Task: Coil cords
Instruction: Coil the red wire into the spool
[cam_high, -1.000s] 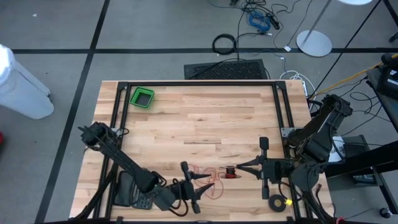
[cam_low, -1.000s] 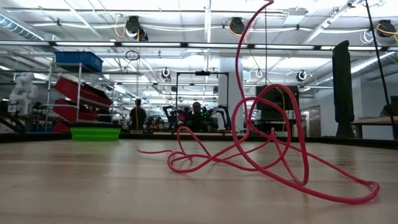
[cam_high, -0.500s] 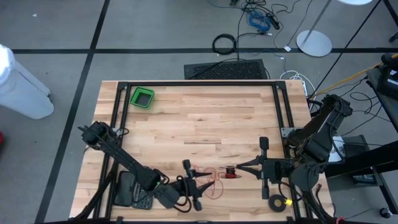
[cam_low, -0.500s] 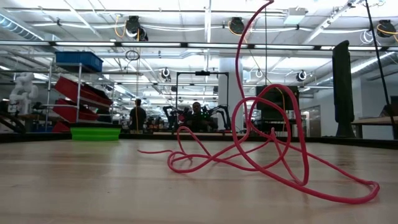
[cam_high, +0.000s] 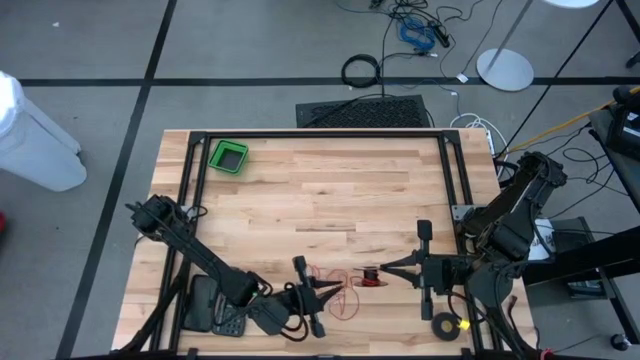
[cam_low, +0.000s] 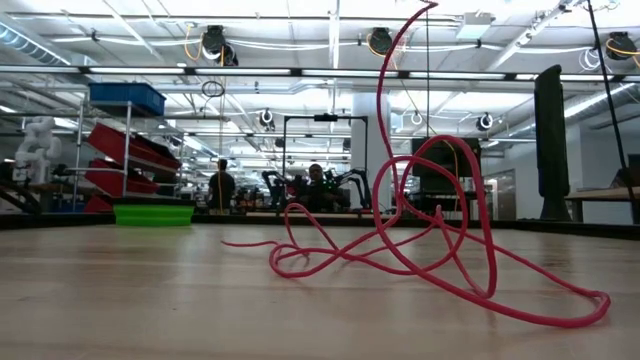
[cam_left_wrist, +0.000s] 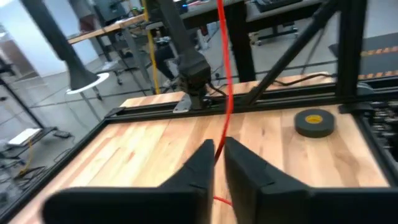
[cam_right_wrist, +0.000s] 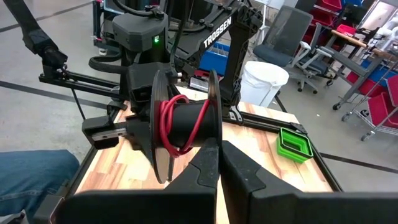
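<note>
Wooden slats form the table (cam_high: 320, 190), bounded by a black frame, with a workshop of shelves and benches visible beyond it in the low view. At the far left corner sits a green bin (cam_high: 228, 156). Near the right corner, on the wood, lies a black tape ring (cam_high: 444, 325) — it also shows in the left wrist view (cam_left_wrist: 313, 121).

A red cord (cam_high: 335, 290) lies in loose loops along the near edge, between the two grippers. In the low view the cord (cam_low: 430, 240) sprawls over the wood, and one strand rises steeply out of the top of the picture.

The left gripper (cam_high: 328, 291) is at the near edge, left of centre, pointing right. Its fingers (cam_left_wrist: 199, 165) are closing on a slack stretch of the cord (cam_left_wrist: 222, 74), with only a narrow gap between them.

The right gripper (cam_high: 388, 268) is at the near edge, right of centre, pointing left. Its fingers (cam_right_wrist: 208, 158) are clenched together on the rim of a small black spool (cam_right_wrist: 180, 124), which carries a few turns of the cord. From above, the spool (cam_high: 371, 275) sits just at the right gripper's tip, near the loops.
</note>
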